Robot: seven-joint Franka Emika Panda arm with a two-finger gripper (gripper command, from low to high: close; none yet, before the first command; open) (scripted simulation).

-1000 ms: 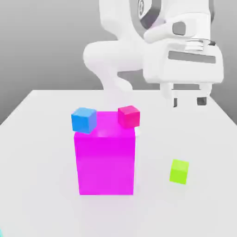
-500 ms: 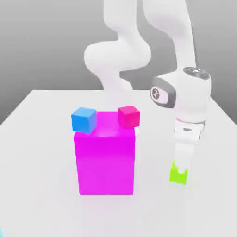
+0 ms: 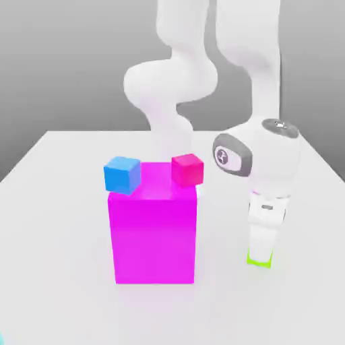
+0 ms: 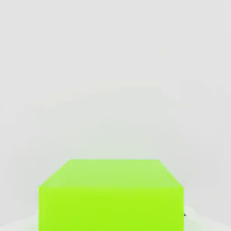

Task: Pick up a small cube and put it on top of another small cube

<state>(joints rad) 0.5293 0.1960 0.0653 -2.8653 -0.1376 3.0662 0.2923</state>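
A white robot arm reached straight down to a pale tabletop, with its gripper lowered over a small lime-green cube at the exterior view's right. From that view just a thin strip of green showed under the white fingers, because the hand covered nearly all of the cube. The gripper was closed tight on the green cube, its fingers drawn in against the sides, and the cube sat on the table, not yet lifted. In the hand view the green cube appeared very close and square-on, with bare pale table beyond it, which fits a hand placed directly over the cube for a straight, centred grasp. Well apart from it, toward the exterior view's left, stood a big magenta block. Two more small cubes rested on its top: a blue cube at the corner nearer the exterior view's left, overhanging the edge a little, and a pink-red cube at the far corner toward the exterior view's right. Either one could serve as the base for stacking, and both sat high above the table, so the green cube would probably need a clear lift before being carried across. The vertical approach seemed chosen to keep the fingers clear of the table and the magenta block. The grasp looked made; the lift and placement were not yet done.
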